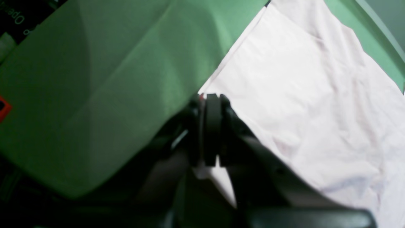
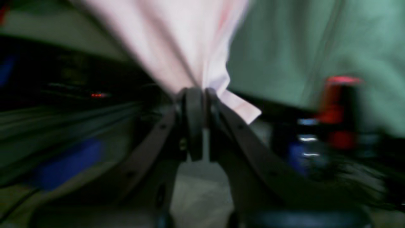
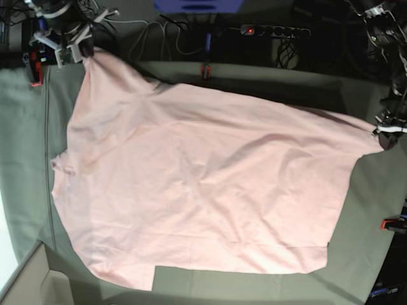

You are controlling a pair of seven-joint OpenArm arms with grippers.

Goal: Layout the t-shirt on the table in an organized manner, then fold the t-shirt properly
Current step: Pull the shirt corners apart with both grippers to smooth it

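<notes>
**Pink cotton stretched between 2 closed grippers**

Pale pink fabric fills most of the base view: the t-shirt (image 3: pixel 203 190) lies plain side up on the table (image 3: pixel 25 159), its long axis running from the upper left of the frame down toward the right edge.

At the upper left of the base view, the right gripper (image 3: pixel 81 46) has 1 corner of the shirt pinched; its wrist view shows the jaws pressed together on a bunched fold, with the cloth fanning up and away from the fingertips (image 2: pixel 193 95). That view is blurred, so how deep the bite goes is hard to say.

At the right edge, about mid-height, the left gripper (image 3: pixel 386 131) is clamped on another corner. In its wrist view the shirt spreads to the upper right of the jaws while bare green table lies to the left.

The cloth lies between the 2 arms, each nearest its own corner, and the coming move is likely the right gripper letting go of its corner.

No containers are in sight, only red clamps around the table edge.
</notes>
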